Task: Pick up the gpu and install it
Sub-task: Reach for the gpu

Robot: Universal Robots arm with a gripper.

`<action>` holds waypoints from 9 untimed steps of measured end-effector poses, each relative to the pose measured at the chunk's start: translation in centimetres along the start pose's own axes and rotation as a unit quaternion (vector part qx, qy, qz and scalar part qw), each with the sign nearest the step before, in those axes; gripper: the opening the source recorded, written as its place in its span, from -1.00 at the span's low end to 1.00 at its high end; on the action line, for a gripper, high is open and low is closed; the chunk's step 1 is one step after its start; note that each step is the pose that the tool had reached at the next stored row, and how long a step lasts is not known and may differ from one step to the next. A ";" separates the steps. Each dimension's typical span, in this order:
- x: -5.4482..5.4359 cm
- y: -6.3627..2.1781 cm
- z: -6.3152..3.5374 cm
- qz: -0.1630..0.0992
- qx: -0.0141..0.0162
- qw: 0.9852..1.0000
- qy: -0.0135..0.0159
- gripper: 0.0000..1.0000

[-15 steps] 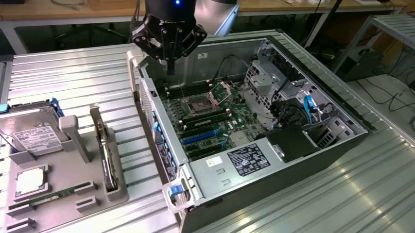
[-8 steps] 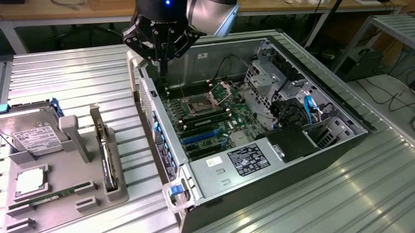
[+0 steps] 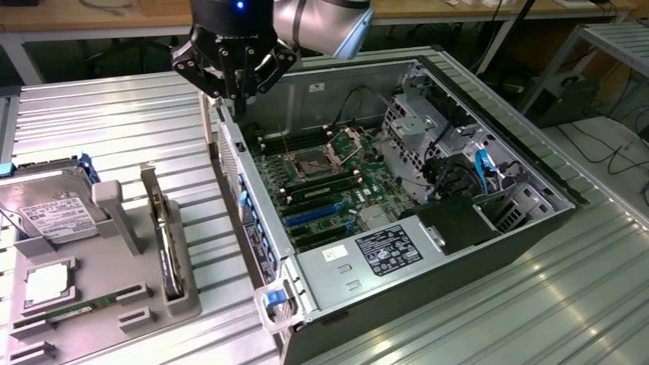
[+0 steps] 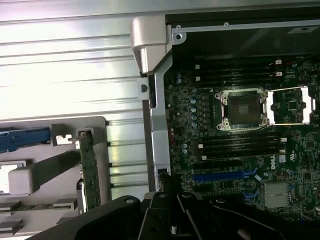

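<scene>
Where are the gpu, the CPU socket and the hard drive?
Green circuit-board gpu (image 4: 87, 167), wrist view: long green edge of the upright card.
Square silver-framed CPU socket (image 4: 243, 107), wrist view: its dark centre.
Silver hard drive with white label (image 3: 45, 213), exterior view: on the label.

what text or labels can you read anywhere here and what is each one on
Nothing reads with certainty.
Power supply label: white print on black, too small to read.
Hard drive label: white with dark print, too blurred to read.
Motherboard print: small white mark, perhaps "DELL", too blurred to be sure.
</scene>
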State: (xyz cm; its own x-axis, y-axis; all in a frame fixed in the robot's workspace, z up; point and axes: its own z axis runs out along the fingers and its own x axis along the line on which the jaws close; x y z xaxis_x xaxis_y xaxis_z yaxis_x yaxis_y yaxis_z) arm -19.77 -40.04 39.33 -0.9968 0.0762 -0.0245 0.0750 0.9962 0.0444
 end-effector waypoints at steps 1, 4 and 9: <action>0.3 -0.08 -0.01 0.000 0.000 1.000 0.000 -0.79; 0.6 -0.28 -0.03 -0.006 0.000 1.000 0.000 -0.79; 0.8 -0.43 -0.04 -0.024 -0.002 1.000 0.001 -0.79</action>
State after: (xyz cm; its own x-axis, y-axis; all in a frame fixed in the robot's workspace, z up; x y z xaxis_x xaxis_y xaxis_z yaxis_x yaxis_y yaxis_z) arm -20.64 -40.40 39.33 -0.9993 0.0274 -0.0244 0.0262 0.9985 0.0471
